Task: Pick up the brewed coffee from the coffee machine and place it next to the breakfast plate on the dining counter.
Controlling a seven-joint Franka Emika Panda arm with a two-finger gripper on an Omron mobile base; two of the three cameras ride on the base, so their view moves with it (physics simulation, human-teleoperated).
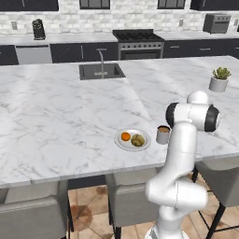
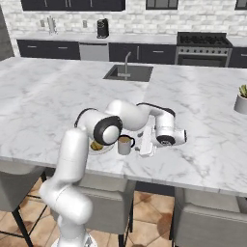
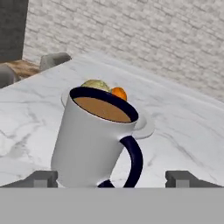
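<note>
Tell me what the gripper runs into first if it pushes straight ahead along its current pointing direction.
Most likely the coffee mug: the hand view looks straight at it, between the open gripper's fingertips. The breakfast plate sits right behind it. How much gap remains before contact is hard to judge.

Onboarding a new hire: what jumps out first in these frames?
The white arm folded low over the marble island, its hand beside a grey mug of coffee. The mug stands on the island next to a plate holding an orange and a tan piece. In the hand view the mug sits between the open fingertips, not gripped.
</note>
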